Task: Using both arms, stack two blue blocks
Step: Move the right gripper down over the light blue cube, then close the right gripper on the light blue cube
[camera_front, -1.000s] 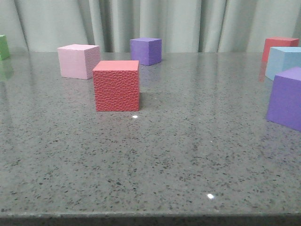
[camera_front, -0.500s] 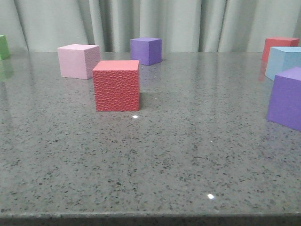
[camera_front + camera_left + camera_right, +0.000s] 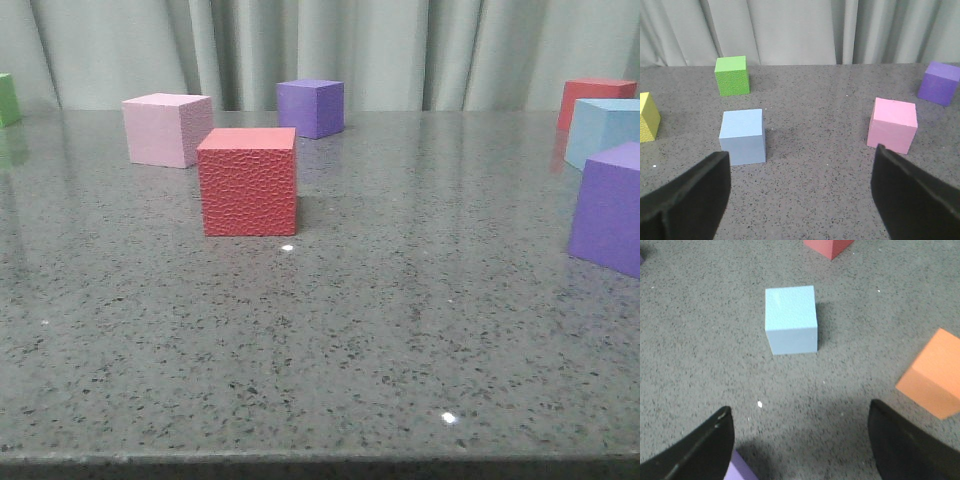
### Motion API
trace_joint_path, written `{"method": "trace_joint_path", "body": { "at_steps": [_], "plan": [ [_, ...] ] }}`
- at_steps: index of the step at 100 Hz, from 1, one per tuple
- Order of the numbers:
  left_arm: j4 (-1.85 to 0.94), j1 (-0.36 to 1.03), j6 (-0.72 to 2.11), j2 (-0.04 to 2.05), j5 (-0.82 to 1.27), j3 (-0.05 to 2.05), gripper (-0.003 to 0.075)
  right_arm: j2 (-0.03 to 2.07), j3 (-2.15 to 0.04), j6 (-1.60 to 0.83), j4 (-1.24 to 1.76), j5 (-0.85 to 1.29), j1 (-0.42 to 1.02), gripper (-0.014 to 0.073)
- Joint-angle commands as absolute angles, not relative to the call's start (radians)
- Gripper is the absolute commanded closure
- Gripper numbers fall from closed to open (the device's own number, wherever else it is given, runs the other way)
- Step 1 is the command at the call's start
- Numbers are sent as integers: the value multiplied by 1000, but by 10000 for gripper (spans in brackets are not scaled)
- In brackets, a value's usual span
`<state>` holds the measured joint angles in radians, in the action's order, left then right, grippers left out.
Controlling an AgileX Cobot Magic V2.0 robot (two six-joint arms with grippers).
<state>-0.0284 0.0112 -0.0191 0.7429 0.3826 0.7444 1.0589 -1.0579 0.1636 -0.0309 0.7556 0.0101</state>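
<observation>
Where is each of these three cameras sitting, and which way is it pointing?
Front view: low at the table's near edge, facing forward over the speckled grey table at a textured red cube and the curtain; no robot parts show.
Left wrist view: on the left arm, looking over a pale blue cube; the left gripper shows open black fingers.
Right wrist view: on the right arm, looking down at another pale blue cube; the right gripper is open.
Shared: front and left wrist views both show the pink cube.
</observation>
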Motion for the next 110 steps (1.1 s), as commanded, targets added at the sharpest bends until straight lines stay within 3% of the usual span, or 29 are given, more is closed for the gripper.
{"method": "trace_joint_path", "body": {
  "at_steps": [1,69,110],
  "plan": [
    [-40,9,-26,766,316,788,155,1126,-1170,160,-22,734,8,36],
    [-28,9,-26,796,310,791,155,1726,-1775,132,0,1063,8,36],
    [-24,9,-26,796,308,791,155,1896,-1885,128,0,1158,8,36]
  ]
}}
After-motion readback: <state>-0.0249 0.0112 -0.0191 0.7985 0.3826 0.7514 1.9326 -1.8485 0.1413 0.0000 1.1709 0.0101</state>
